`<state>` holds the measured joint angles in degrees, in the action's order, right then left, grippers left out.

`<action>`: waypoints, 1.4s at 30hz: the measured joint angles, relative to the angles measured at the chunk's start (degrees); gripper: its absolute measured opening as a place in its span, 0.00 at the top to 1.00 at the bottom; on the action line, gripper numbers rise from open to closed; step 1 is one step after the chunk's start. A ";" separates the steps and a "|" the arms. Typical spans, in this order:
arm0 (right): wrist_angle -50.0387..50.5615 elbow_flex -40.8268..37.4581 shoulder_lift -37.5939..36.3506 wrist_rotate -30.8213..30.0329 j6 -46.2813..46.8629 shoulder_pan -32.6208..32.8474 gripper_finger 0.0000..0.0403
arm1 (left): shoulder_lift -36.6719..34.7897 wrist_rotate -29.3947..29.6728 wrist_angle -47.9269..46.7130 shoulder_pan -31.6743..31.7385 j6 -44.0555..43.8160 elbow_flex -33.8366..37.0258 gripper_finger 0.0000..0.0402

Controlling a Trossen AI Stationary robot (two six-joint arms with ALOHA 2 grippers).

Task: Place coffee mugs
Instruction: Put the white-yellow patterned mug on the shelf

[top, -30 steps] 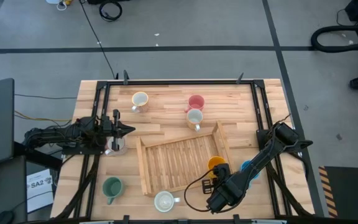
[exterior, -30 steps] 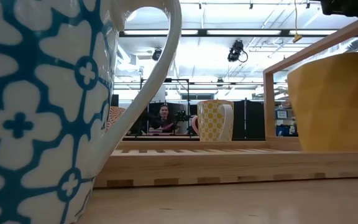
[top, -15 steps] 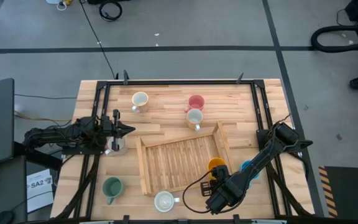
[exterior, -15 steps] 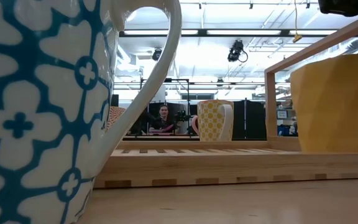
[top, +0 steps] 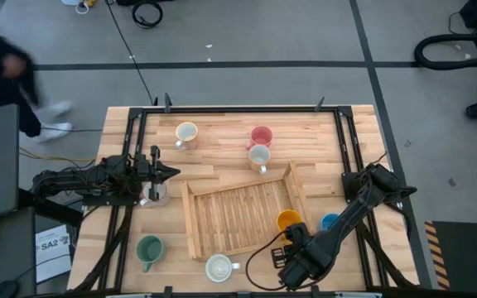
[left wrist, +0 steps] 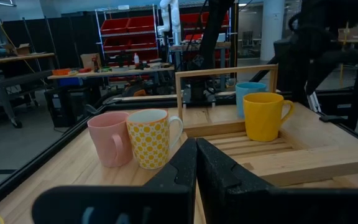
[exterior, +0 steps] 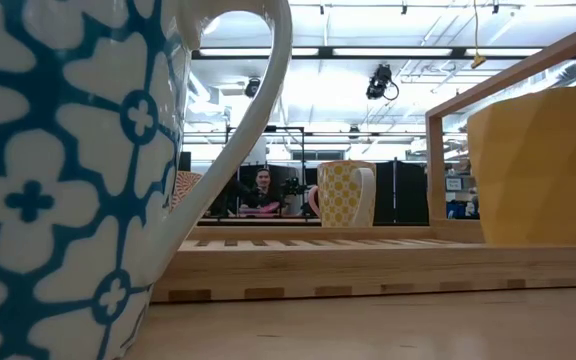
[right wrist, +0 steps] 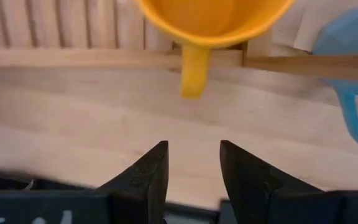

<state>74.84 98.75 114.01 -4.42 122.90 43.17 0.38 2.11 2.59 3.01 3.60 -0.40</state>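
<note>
**Orange mug stands in the rack corner, right claw apart and empty**

A pale wooden table [top: 222, 161] with a black frame sits on a grey workshop floor; a person [top: 7, 70] passes beyond its far left corner. The landmark is the slatted wooden rack [top: 238, 217] at the table's middle.

The orange mug [top: 288, 220] stands in the rack's near right corner, its handle pointing toward the near table edge. The blue mug [top: 330, 222] is just outside the rack's right wall. The pink mug [top: 261, 136] and a yellow-patterned mug [top: 259, 156] stand touching beyond the rack's far side, a cream mug [top: 186, 132] farther left of them. A dark green mug [top: 149, 247] lies off the rack's near left corner, and a white mug [top: 219, 267] stands at its near edge.

The right gripper [right wrist: 191, 165] hovers near the rack's near right corner, its fingers parted and holding nothing, short of the orange mug's handle. The left gripper [left wrist: 196, 155] rests off the rack's left side, fingers pressed together and empty.
</note>
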 joint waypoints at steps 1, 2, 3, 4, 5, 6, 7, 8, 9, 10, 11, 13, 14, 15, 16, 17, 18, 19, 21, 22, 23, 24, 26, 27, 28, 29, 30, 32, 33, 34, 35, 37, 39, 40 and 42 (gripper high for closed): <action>0.93 1.12 0.01 0.01 -0.91 0.12 0.63 | -0.01 0.00 0.00 0.00 0.00 -0.01 0.97; 1.71 2.33 0.01 0.01 -2.04 0.20 0.63 | -0.01 0.00 0.00 0.01 0.00 0.01 0.97; 2.23 3.59 0.01 0.01 -3.31 0.22 0.63 | -0.01 0.00 0.00 0.02 0.00 0.00 0.97; 2.83 4.82 0.01 0.01 -4.44 0.21 0.63 | -0.02 0.00 0.00 0.00 0.00 0.01 0.97; 3.66 6.10 0.01 0.01 -5.39 0.21 0.63 | -0.01 0.00 0.00 0.02 0.00 0.02 0.97; 4.73 7.34 0.01 0.01 -6.35 0.21 0.63 | -0.02 0.00 0.02 0.00 0.00 0.02 0.97; 5.67 8.60 0.01 0.01 -7.26 0.21 0.63 | 0.00 0.00 0.02 0.02 0.00 0.01 0.97; 6.46 9.82 0.01 0.01 -7.95 0.21 0.63 | -0.01 0.00 0.02 0.00 -0.01 0.00 0.97; 7.56 11.05 -0.01 0.01 -8.78 0.21 0.63 | -0.01 0.00 0.02 0.02 0.00 0.01 0.97; 8.94 12.16 0.01 0.01 -9.45 0.21 0.63 | -0.01 0.00 0.03 0.01 0.00 0.02 0.97; 10.44 13.24 0.01 0.01 -10.36 0.21 0.63 | -0.01 0.00 0.04 0.00 0.00 0.01 0.97; 13.16 15.37 0.00 -0.44 -11.85 0.17 0.63 | -0.02 0.00 0.07 0.00 0.00 0.00 0.97; 14.59 16.31 -0.01 -1.00 -12.52 0.03 0.63 | -0.02 0.00 0.07 0.01 0.00 0.02 0.97; 15.47 17.01 0.00 -1.71 -13.69 -0.12 0.63 | 0.00 0.00 0.09 0.02 0.00 0.02 0.97; 15.26 17.32 -0.24 -2.60 -15.62 -0.35 0.63 | -0.02 0.00 0.11 0.02 0.00 0.00 0.97; 14.76 17.30 -0.67 -3.57 -18.02 -0.55 0.63 | -0.02 0.00 0.13 0.01 0.00 0.01 0.97; 14.52 17.32 -1.05 -4.65 -20.11 -0.89 0.63 | -0.02 0.00 0.18 0.02 0.00 0.00 0.97; 14.73 17.32 -1.49 -5.50 -21.65 -1.25 0.63 | -0.02 0.00 0.22 0.00 0.00 0.00 0.97; 15.36 17.32 -2.47 -7.93 -24.57 -2.19 0.63 | -0.02 0.00 0.32 0.00 0.00 0.00 0.97; 15.17 17.32 -2.99 -9.21 -26.66 -2.68 0.63 | -0.02 0.00 0.37 0.02 0.00 -0.01 0.97; 15.12 17.32 -3.52 -10.54 -29.00 -3.23 0.63 | -0.02 0.00 0.37 0.00 0.00 -0.01 0.97; 15.20 17.32 -4.04 -11.91 -31.07 -3.87 0.63 | -0.02 0.00 0.37 0.00 0.00 0.00 0.97; 15.20 17.32 -5.17 -14.51 -35.16 -5.20 0.63 | -0.02 0.02 0.39 0.00 0.00 0.00 0.97; 15.17 17.32 -5.78 -15.67 -37.39 -5.94 0.63 | -0.02 0.00 0.39 0.00 0.00 0.01 0.97; 15.18 17.32 -6.37 -16.81 -39.60 -6.70 0.63 | -0.02 0.01 0.39 0.01 0.00 0.02 0.97; 15.20 17.32 -6.98 -17.83 -41.72 -7.62 0.63 | -0.02 0.01 0.39 0.00 0.00 0.01 0.97; 15.20 17.32 -7.60 -18.81 -43.79 -8.52 0.63 | -0.02 0.01 0.39 0.02 0.00 0.00 0.97; 15.18 17.32 -8.79 -20.12 -48.12 -10.47 0.63 | -0.02 0.02 0.39 0.00 -0.01 0.02 0.97; 15.20 17.32 -9.34 -20.26 -50.17 -11.55 0.63 | -0.02 0.00 0.39 0.02 -0.02 -0.01 0.97; 15.20 17.32 -9.87 -20.39 -52.24 -12.72 0.63 | -0.02 0.00 0.39 0.00 0.00 -0.01 0.97; 15.18 17.32 -10.39 -20.42 -54.31 -13.93 0.63 | -0.02 0.00 0.39 0.00 -0.02 0.02 0.97; 15.20 17.32 -11.45 -20.42 -58.57 -16.55 0.63 | -0.02 0.01 0.39 0.01 -0.02 0.02 0.97; 15.20 17.32 -12.36 -20.41 -62.84 -19.27 0.63 | -0.02 0.01 0.39 0.02 -0.02 0.00 0.97; 15.18 17.32 -12.73 -20.37 -64.92 -20.73 0.63 | -0.02 0.00 0.39 0.00 -0.02 0.00 0.97; 15.20 17.32 -13.34 -19.73 -69.07 -23.79 0.63 | -0.02 0.00 0.39 0.02 -0.02 0.02 0.97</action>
<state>90.04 116.07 100.67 -24.15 53.83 19.38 0.36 2.11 2.98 3.03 3.57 -0.38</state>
